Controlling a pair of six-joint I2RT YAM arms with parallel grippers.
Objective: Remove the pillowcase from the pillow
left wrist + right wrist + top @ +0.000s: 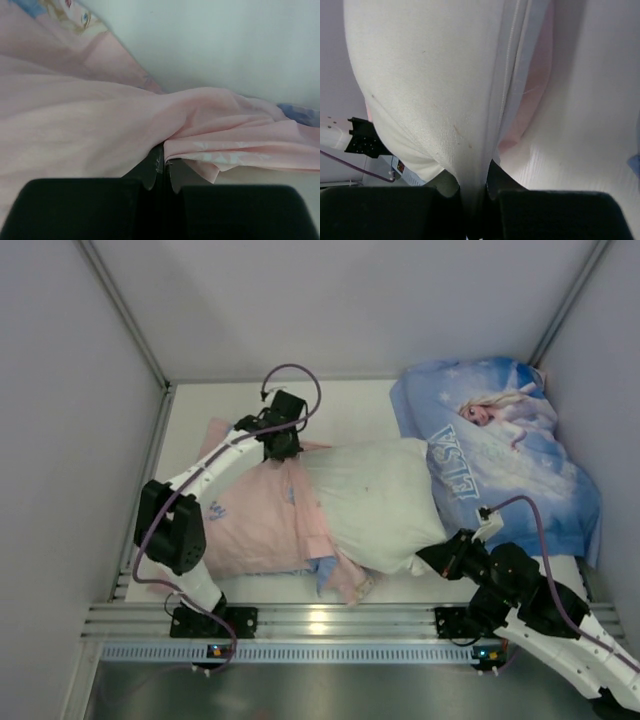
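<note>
In the middle of the top view, the white pillow lies across the worktop. Its right half is bare and its left end is tucked inside the pillowcase, which shows its pink face at centre left.

The left gripper is pressed together on a gathered fold of the pink fabric near the sleeve's far edge. The right gripper, at the lower right of the pillow, is clamped on a thin ridge of the white cover.

The main risk looks to be the left pinch. It holds only a small bunch of thin, slippery cloth, so a firm pull towards the left of the frame could draw the fold out of the jaws. It may also hold a single layer, so the sleeve would stretch rather than slide.

The right grip could fail the same way. If the ridge slips free, the whole pillow would probably drag along with the case.

The bunched fabric at the mouth, near the bottom centre, might catch on the plump filling. A wide sweep could also nudge the Elsa-print pillow at upper right.
</note>
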